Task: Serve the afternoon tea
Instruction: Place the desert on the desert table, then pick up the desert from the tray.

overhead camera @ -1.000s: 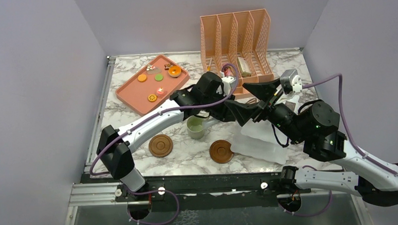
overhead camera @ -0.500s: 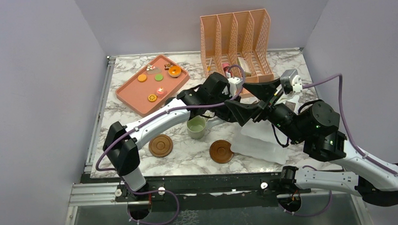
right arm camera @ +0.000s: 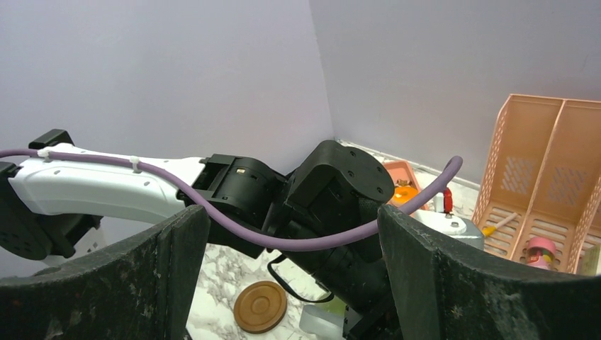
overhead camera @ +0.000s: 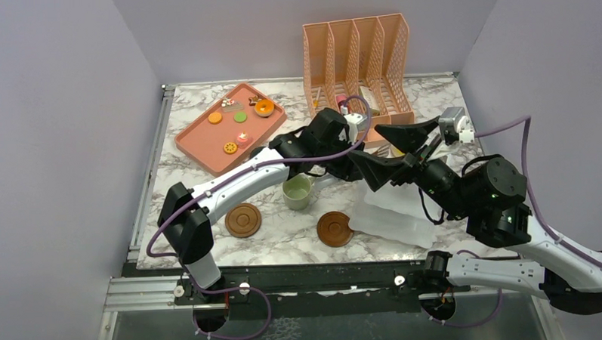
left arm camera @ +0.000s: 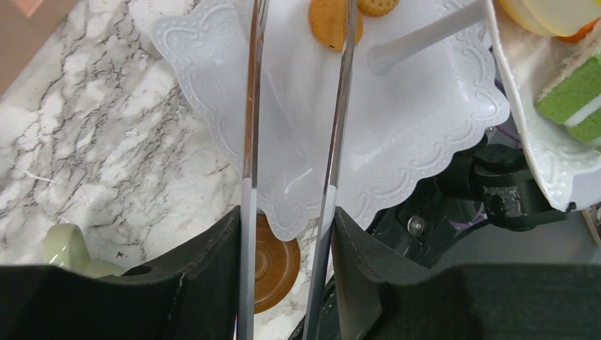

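Hanging low over a white scalloped plate [left arm camera: 397,142], the left gripper [left arm camera: 298,28] is showing a narrow gap between the two thin arms of the metal tongs it is holding, and nothing is sitting in that gap. Two tan cookies [left arm camera: 332,25] are lying on the plate right at the tips of the tongs, one of them partly crossed by the right arm of the tongs. Off to the gripper's right, a green cake slice [left arm camera: 573,99] is resting on a second white plate [left arm camera: 546,163]. Back under the fingers, a brown coaster [left arm camera: 273,263] is peeking out from beneath the plate's edge, and the handle of the pale green mug [overhead camera: 296,191] is showing further to the left on the marble table [left arm camera: 106,142]. The right gripper [right arm camera: 290,212] is standing wide, holding nothing, raised off the table and facing the wrist of the left arm [overhead camera: 238,180], which is filling the space between its fingers. Below and ahead of this gripper, the mug is standing upright on the bare table, touching neither coaster; the second coaster [overhead camera: 243,220] is lying beyond the mug, beside the left arm. Far past both grippers, a donut [overhead camera: 264,107] and other small toy sweets are sitting on a pink tray [overhead camera: 195,140]. An orange file rack [overhead camera: 358,54] is standing to the right gripper's right.
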Motion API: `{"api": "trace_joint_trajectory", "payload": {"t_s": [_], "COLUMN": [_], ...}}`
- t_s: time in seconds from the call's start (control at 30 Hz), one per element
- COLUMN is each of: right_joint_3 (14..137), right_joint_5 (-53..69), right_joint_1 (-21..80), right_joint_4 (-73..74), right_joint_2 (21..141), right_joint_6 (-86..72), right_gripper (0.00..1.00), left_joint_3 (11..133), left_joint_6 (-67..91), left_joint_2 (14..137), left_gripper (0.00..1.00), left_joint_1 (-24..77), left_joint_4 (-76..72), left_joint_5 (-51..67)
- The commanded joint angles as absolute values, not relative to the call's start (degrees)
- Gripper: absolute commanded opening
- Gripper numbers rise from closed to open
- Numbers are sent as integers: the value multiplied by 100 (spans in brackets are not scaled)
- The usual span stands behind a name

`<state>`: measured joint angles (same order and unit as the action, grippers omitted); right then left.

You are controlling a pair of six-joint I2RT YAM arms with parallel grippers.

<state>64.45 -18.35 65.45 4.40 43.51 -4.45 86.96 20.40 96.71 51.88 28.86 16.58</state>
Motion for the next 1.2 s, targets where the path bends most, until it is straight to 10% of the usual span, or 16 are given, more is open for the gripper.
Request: {"api": "trace_joint_trajectory", "payload": {"t_s": [0.0, 0.73, 1.17], "right_joint_3": [6414, 6355, 6294], "right_joint_5": [-1936, -1886, -1830], "right_joint_1": [6539, 6539, 6539], "right_joint_4": [257, 237, 289], "right_joint_2": [4277, 4424, 4476], "right_joint_6": [-332, -461, -541], "right_gripper": [94, 94, 94], "left_joint_3": [8944, 8715, 7886], "left_joint_6": [2037, 2025, 1879], "left_joint_2": [9501, 8873, 8223], "left_gripper": [45, 45, 45], "left_joint_1": [5226, 4862, 2888], "left_joint_4": [2778, 3468, 4015], "left_joint_5": [1137, -1355, -1752]}}
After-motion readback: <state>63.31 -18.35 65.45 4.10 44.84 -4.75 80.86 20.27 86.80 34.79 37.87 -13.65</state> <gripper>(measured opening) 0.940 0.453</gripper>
